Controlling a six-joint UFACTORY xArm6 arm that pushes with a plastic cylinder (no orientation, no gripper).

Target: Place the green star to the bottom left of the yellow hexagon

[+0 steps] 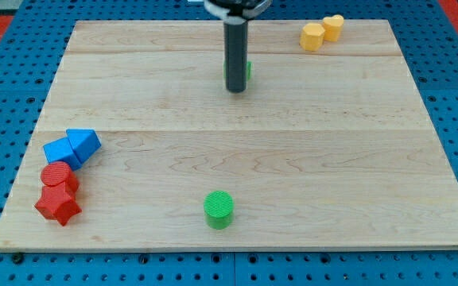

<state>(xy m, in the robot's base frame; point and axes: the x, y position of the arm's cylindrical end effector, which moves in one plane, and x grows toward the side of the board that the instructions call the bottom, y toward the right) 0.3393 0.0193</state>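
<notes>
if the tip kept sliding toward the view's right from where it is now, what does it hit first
My tip would meet the green block first; it sits mostly hidden just behind the rod, apparently touching or nearly so. Its shape is hard to make out, and depth is unclear.

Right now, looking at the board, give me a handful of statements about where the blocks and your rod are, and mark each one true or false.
1. My tip is right against the green block, which it mostly hides. True.
2. The yellow hexagon sits alone, apart from every other block. False: a second yellow block touches it on the view's right.
3. The green cylinder stands near the view's bottom edge. True.
4. The blue blocks lie at the view's top right. False: they are at the view's left, just above the red blocks.
5. The mostly hidden green block lies to the view's left of the yellow hexagon. True.
</notes>
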